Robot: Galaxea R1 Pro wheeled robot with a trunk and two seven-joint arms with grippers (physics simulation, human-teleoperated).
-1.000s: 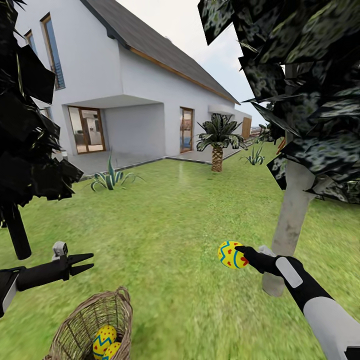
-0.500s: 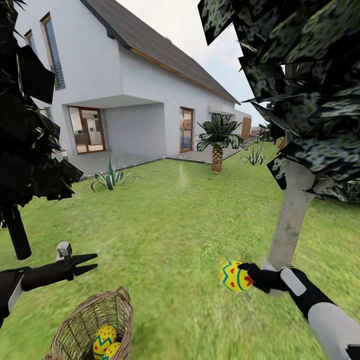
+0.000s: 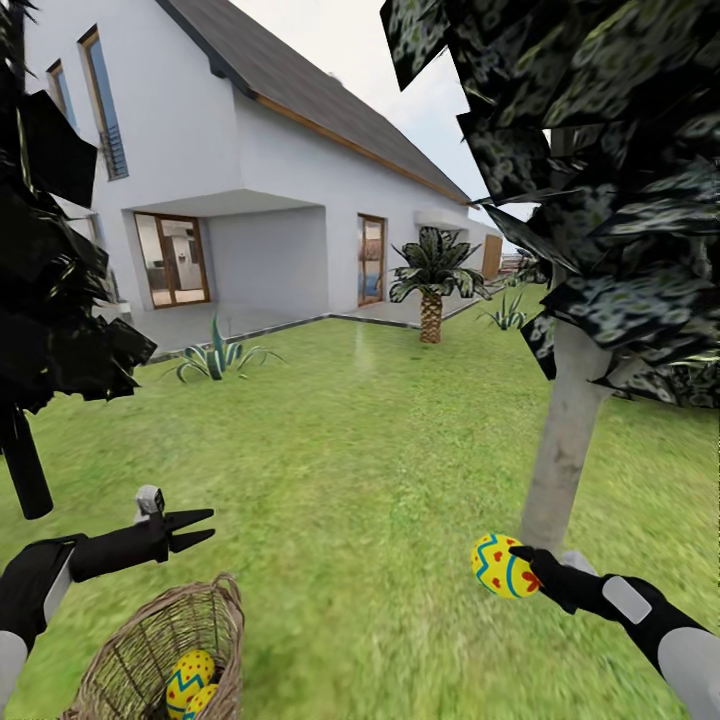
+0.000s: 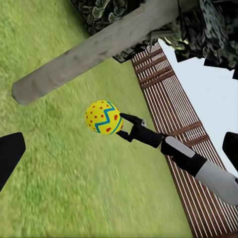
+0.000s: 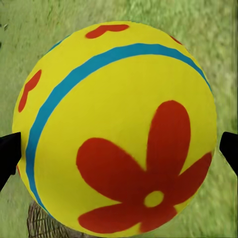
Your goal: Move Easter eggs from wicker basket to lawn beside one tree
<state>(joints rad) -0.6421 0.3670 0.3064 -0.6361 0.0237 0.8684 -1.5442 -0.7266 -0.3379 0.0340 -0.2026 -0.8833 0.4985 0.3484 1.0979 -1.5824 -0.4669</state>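
The right gripper [image 3: 532,574] is clamped on one Easter egg [image 3: 503,566], a finger on either flank, and the right wrist view shows the red flower on its shell square to the camera. The egg hangs above the lawn [image 3: 340,440], just in front of the foot of the tree [image 3: 562,440], whose pale trunk rises directly beyond it. The coming move turns on that: the grass beside the trunk base lies below and slightly ahead of the fingers, so a short descent should do. The right arm reaches forward low and nearly level, forearm angled in from the right.

The left gripper [image 3: 195,528] hovers parted and empty over the wicker basket [image 3: 150,650], which leans on the grass. Two more eggs [image 3: 190,680] lie inside, below the left fingers, nearer that arm.
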